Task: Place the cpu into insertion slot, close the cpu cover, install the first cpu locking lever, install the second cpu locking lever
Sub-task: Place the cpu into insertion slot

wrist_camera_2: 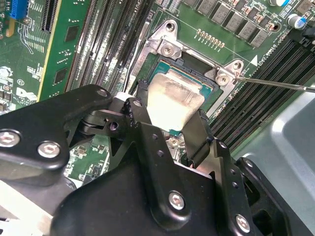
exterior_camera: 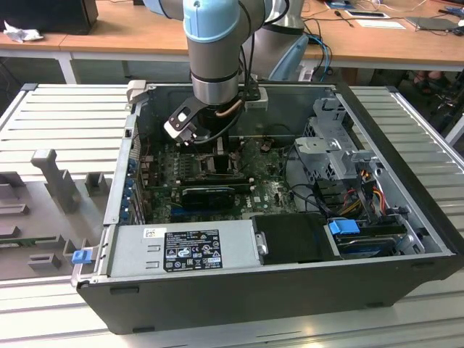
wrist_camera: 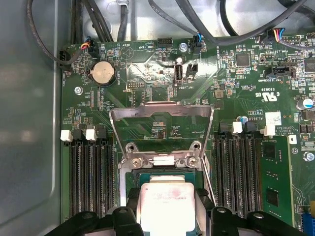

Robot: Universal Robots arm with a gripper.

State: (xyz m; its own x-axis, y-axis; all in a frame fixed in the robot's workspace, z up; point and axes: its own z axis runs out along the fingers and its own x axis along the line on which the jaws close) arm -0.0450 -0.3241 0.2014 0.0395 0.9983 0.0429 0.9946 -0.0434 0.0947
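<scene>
**CPU pinched in the fingers, directly over its socket**

Closest to my cameras, the gripper (wrist_camera_2: 170,115) has its two black fingers (wrist_camera_2: 197,135) drawn in narrow, clamping the cpu (wrist_camera_2: 172,98) by two opposite edges with its pale metal face up. The chip lies flat between the pads, with no gap to either side in both wrist views.

Right beneath it is the insertion slot (wrist_camera_2: 193,70). Its dark frame and grey rim show around the chip's far edges, so chip and socket look lined up square to square. I judge the only offset that matters is straight down. I cannot tell whether the chip has touched the socket floor or hangs just above it.

Just beyond the slot, the cpu cover (wrist_camera: 162,109) stands swung open on its hinge, and the board shows through its window. A thin locking lever (wrist_camera_2: 275,84) juts out to one side, free of the socket.

Farther out, memory slots (wrist_camera: 88,177) flank the socket. In the exterior view, the arm (exterior_camera: 214,51) reaches down into the open computer case (exterior_camera: 406,145).
</scene>
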